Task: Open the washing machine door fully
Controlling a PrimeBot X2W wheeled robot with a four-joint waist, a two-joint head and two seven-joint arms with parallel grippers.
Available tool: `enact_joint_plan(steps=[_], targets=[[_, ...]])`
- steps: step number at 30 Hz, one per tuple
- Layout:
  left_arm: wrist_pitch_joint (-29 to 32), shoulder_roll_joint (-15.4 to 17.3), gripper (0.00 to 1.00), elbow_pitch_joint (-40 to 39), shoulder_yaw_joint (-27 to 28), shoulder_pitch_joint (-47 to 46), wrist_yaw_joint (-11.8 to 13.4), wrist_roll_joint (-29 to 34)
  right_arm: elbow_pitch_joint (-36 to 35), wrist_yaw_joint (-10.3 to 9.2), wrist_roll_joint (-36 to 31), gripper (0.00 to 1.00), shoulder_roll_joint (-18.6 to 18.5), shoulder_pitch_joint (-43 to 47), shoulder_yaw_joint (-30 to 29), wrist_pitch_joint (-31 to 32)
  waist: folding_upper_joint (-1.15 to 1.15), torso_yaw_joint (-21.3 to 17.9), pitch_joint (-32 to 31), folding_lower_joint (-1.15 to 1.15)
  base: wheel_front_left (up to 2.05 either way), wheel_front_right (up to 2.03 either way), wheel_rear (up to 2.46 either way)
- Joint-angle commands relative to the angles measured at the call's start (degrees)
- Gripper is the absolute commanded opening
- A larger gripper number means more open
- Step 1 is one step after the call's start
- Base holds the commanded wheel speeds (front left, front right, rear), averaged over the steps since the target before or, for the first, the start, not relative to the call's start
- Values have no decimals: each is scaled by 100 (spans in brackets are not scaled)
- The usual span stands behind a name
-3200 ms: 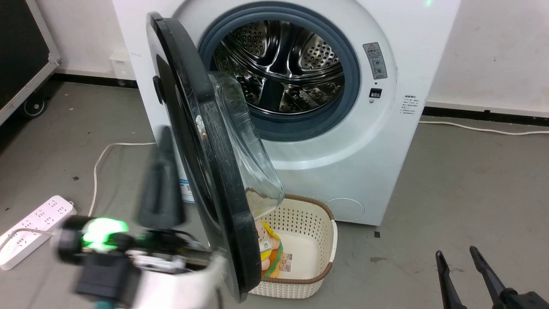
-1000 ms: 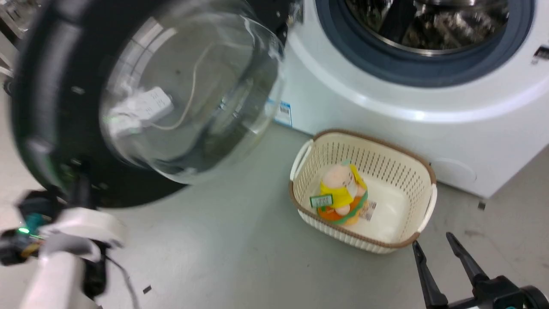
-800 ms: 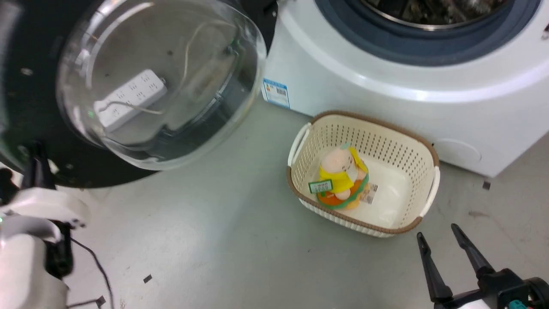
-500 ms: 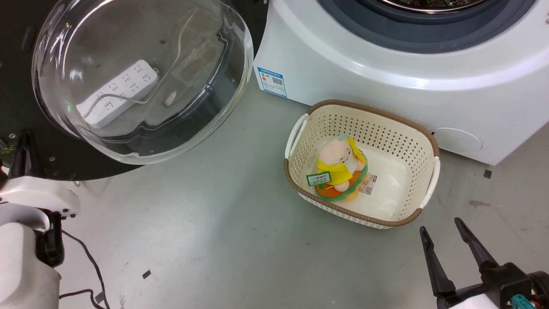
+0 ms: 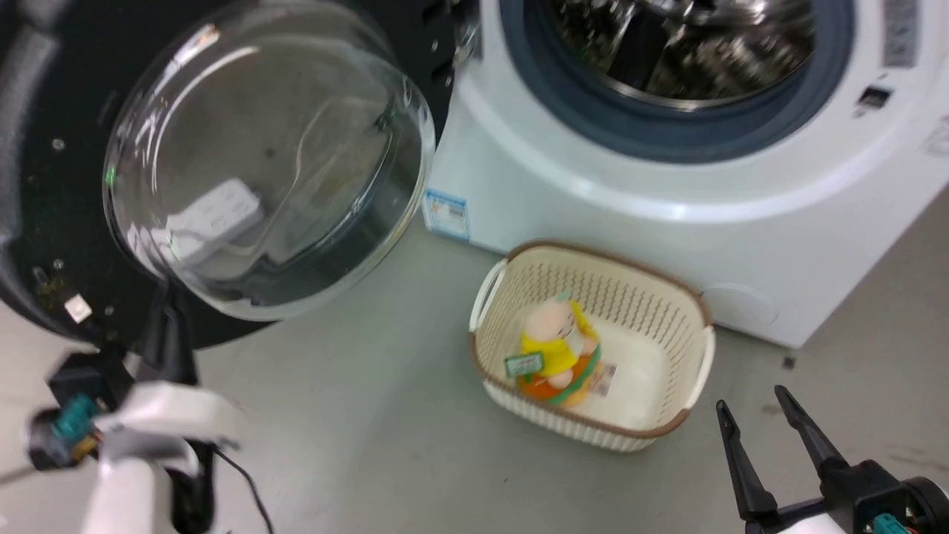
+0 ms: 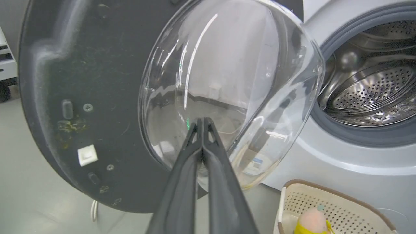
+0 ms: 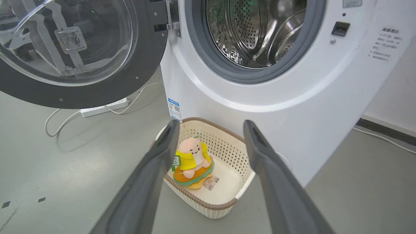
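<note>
**While the washing machine (image 5: 593, 200) is gaping, arms are moving**

The washing machine door (image 5: 67, 245) is hanging wide, upper left, likely needing no grip: left gripper (image 6: 202, 121), fingers together, is aiming at its glass; right gripper (image 5: 749, 400), lower right, is moving spread.

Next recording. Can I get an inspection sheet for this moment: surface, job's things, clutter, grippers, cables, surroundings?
Surface: grey floor, a few small dark marks.
Job's things: washing machine door swung wide to the machine's left, its glass bowl facing the cameras; steel drum uncovered.
Clutter: cream basket on the floor before the washing machine, with a plush toy in it.
Grippers: left gripper shut on nothing, in front of the door's glass; contact cannot be told. Right gripper open, low, apart from the basket.
Cables: white power strip and its cable on the floor behind the door; a white cable by the wall.
Surroundings: white wall, dark skirting.
</note>
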Motion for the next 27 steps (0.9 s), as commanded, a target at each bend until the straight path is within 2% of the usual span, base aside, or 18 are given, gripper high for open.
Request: enact_joint_plan(steps=[1,7,14,15,16,17,27], targets=[[-30,-115,0,-165,-2,211,-66,-3,6,-4,-12,100,26,-37,-26,-40,0,-236,-353,1,0,0,0],[-30,-616,0,-857,-272,1065,-184,189,-280,-4,-27,100,61,84,-135,-47,0,-651,-855,1,0,0,0],[-30,-798,0,-1077,-773,1629,-161,485,-509,-4,127,100,66,286,-235,-48,0,-1093,-1056,1,0,0,0],[-30,-811,10,-1098,-814,1685,-149,481,-521,-4,155,100,66,300,-258,-48,0,-1153,-1064,1,0,0,0],[-30,-822,82,-1123,-854,1732,-125,489,-526,-4,179,100,66,320,-275,-48,0,-1205,-1069,1,0,0,0],[-30,-830,100,-1149,-891,1777,-90,520,-521,-4,196,100,66,341,-277,-48,0,-1257,-1076,1,0,0,0],[-30,-858,100,-1196,-1291,2127,128,871,-333,-4,264,100,67,492,-275,-49,0,-1597,-1135,1,0,0,0]])
